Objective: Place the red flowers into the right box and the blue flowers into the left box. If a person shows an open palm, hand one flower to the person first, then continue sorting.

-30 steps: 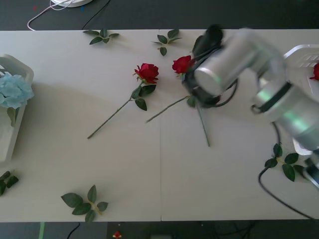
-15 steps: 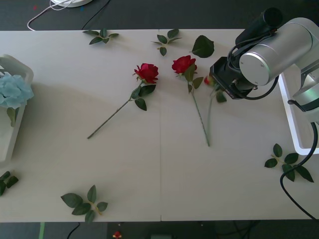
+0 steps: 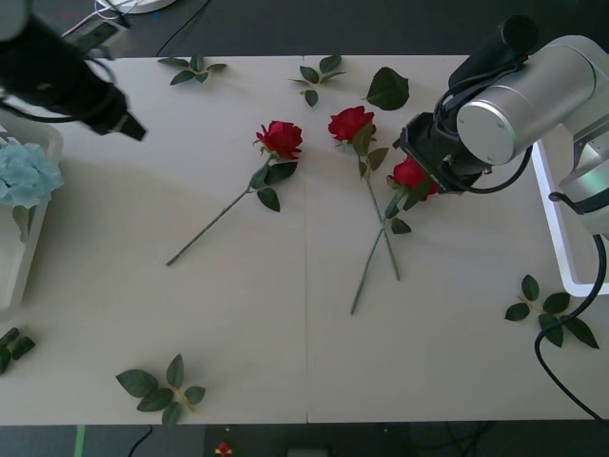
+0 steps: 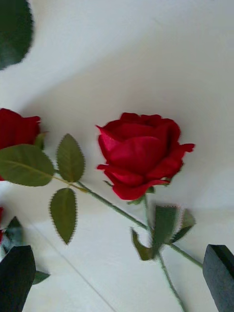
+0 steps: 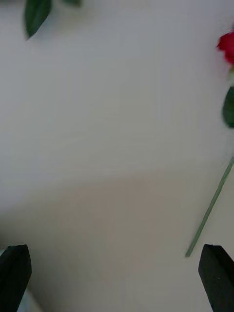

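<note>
right gripper (image 4: 117, 278) fingers wide apart, rose (image 4: 139, 156) just past them on the table – tight red head, thin green stem | left gripper (image 5: 114, 278) spread too | left box (image 3: 21, 249) – blue flower (image 3: 27, 176) inside

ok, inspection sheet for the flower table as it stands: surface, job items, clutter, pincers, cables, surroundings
Surface: pale table, seam down the middle.
Job items: three red roses lying loose, at and; the last two stems cross. Blue flower in the left box. Right box partly behind the right arm.
Clutter: leaf sprigs; one big loose leaf.
Pincers: right pincer open, above the third rose; left pincer open, above bare table near the left box.
Cables: black cable off the right arm; white cord beyond the far edge.
Surroundings: dark floor.
</note>
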`<state>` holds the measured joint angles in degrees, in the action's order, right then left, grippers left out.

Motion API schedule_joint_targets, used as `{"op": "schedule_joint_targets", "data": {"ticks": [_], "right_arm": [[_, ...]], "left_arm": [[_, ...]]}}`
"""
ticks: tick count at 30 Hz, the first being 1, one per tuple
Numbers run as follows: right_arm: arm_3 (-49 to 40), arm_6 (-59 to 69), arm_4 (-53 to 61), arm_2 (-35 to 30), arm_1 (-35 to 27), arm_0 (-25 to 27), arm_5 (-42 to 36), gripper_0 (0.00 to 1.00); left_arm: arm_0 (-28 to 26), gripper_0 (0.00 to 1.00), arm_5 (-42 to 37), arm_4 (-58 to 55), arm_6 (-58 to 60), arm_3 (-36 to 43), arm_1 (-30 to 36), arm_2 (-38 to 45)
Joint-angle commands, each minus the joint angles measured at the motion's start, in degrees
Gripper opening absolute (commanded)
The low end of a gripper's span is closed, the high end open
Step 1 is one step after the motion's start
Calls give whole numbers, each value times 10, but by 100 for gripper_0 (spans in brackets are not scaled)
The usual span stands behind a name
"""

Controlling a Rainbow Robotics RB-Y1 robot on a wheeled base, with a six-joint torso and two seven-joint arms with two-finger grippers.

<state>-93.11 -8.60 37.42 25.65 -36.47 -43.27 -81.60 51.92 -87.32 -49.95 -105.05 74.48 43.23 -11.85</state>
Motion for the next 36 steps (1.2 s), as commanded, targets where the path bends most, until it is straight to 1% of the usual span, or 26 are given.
{"op": "schedule_joint_targets", "data": {"ticks": [1,3,6,9,12,16,22,25,28,33,34,35,36], "right_arm": [[-37,-76,-12,2,-13,38,3,100],[-44,-81,-23,5,-12,57,5,100],[-47,-81,-55,33,-10,71,14,100],[-32,-77,-92,69,0,72,27,100],[-8,-82,-115,85,18,71,45,100],[33,-89,-141,109,45,55,70,100],[100,-94,-161,111,85,30,109,100],[137,-96,-174,111,101,20,132,100],[172,-97,-183,111,112,10,158,100],[201,-97,-190,111,118,3,180,100],[206,-96,-192,111,118,3,182,86],[210,-96,-191,111,119,3,187,66],[210,-95,-191,111,119,3,188,52]], "left_arm": [[47,100,21,14,36,16,-25,-37],[49,100,32,12,38,17,-30,-57],[52,100,65,7,37,16,-29,-104],[52,100,104,5,40,16,-26,-157],[52,100,129,3,45,17,-25,-189],[52,100,146,-25,50,16,-26,-208],[51,100,160,-40,55,16,-42,-225],[51,100,162,-30,60,16,-55,-235],[51,100,179,-5,70,15,-64,-269],[51,100,196,46,130,15,-75,-320],[51,100,196,56,142,14,-79,-330],[51,100,196,62,150,14,-81,-337],[51,100,196,63,152,14,-83,-339]]}}
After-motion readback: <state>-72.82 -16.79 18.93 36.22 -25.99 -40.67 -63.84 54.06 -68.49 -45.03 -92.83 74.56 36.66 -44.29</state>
